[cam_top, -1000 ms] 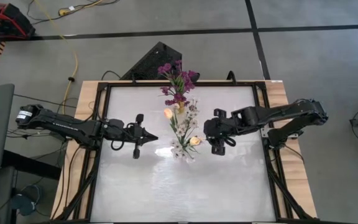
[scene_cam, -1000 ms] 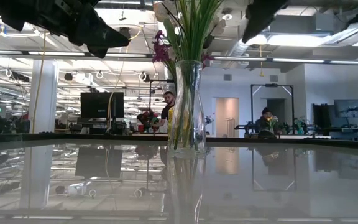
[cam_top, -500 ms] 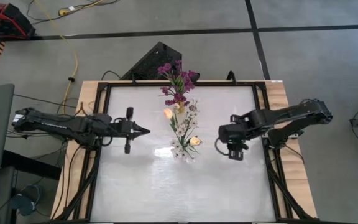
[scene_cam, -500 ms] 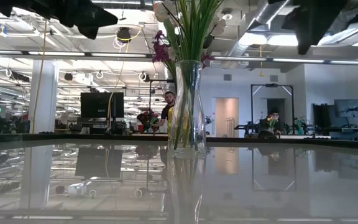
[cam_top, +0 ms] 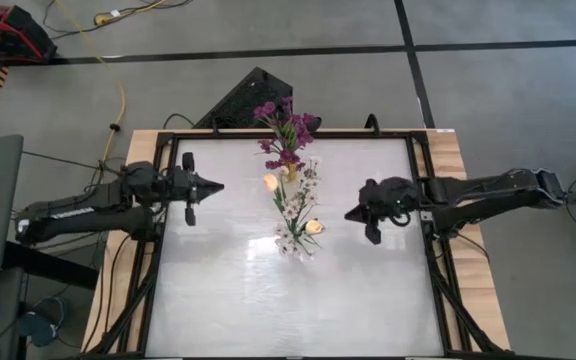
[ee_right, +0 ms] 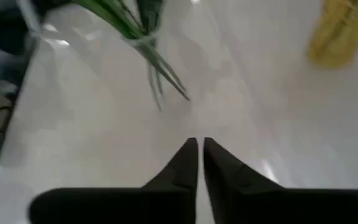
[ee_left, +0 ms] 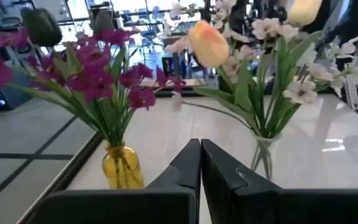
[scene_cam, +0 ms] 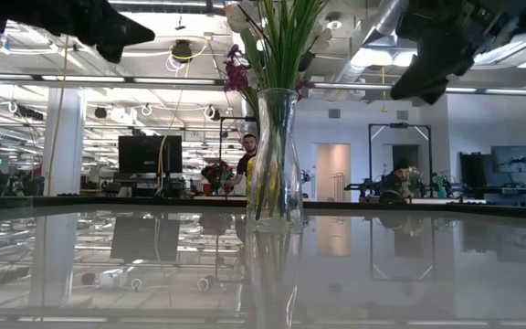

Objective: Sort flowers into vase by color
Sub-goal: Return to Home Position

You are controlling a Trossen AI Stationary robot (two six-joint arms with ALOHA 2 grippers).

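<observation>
High view: white and peach flowers (cam_top: pixel 300 200) stand in a clear vase (scene_cam: pixel 275 155) at frame centre, purple flowers (cam_top: pixel 286 125) in a yellow vase (cam_top: pixel 290 173) just above. Left gripper (cam_top: pixel 216 186) and right gripper (cam_top: pixel 350 214) flank them at mid-frame, fingers pressed together.

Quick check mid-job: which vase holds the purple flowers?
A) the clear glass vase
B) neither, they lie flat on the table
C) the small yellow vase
C: the left wrist view shows the purple flowers rising out of the yellow vase, while the clear vase beside it holds white blossoms and a peach tulip.
</observation>
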